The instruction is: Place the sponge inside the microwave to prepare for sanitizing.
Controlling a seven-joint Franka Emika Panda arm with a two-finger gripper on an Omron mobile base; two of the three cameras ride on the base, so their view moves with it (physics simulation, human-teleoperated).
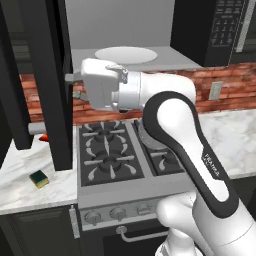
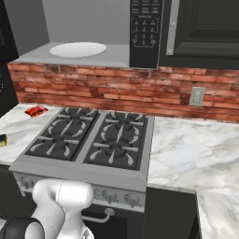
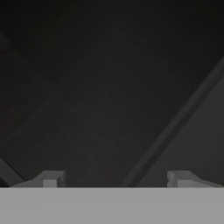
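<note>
Sponge [image 1: 38, 178] lies flat on marble counter [image 1: 30, 192] left of stove [image 1: 107, 150], near front edge, green layer up over yellow body, well apart from gripper [image 3: 115, 179]. Red packet [image 2: 36, 110] sits further back on same counter, near brick backsplash [image 2: 116, 88]; not task item. Microwave [image 2: 93, 35] stands open above stove, grey interior w/ white round plate [image 2: 77, 49] exposed; its door [image 1: 47, 85] hangs swung out to left, partly over the counter. Hand is up at door level, right against dark door panel per hand view; fingertips [image 3: 51, 178] stand wide apart w/ nothing between them, no hold on anything. Handling judgement: sponge looks light, soft, compressible; low slip risk on foam sides, no breakage risk. Best hold prob. across the short sides at mid-length, fingers coming down from above, squeeze kept moderate so block doesn't buckle or twist out. Low profile on counter means fingertips need to reach close to surface. Open door overhangs approach path; clearance to be checked.
</note>
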